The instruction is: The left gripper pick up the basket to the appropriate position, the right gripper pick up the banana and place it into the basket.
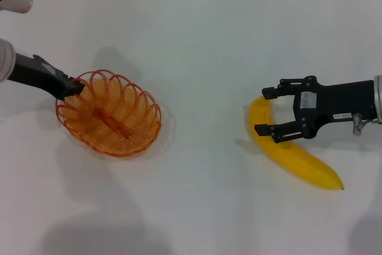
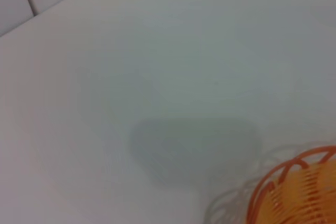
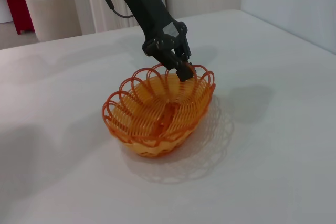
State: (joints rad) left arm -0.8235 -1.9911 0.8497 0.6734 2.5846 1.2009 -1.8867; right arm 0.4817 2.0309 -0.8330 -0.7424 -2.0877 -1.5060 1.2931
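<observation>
The basket [image 1: 109,113] is sitting on the white table [image 1: 203,58] toward its left side, roughly midway between the far and near edges. The left gripper [image 1: 76,86] is reaching in from the left edge and is pinching the basket's scalloped rim at the end nearest that edge; in the right wrist view its 2 fingers [image 3: 185,70] are clamped on a single wire loop of the rim [image 3: 181,72]. The basket [image 3: 157,108] is looking slightly tipped there, with the gripped end a little higher, though I cannot tell whether its base is touching the table. The left wrist view is showing only a corner of the basket [image 2: 294,192] and its shadow.

The banana [image 1: 286,147] is lying flat on the table's right side, well apart from the basket, its length running diagonally toward the near right corner. The right gripper [image 1: 265,111] is coming in from the right edge with its jaws spread wide, straddling the banana's upper end: one finger is beyond the tip, the other is crossing over its body. It is not yet gripping anything.
</observation>
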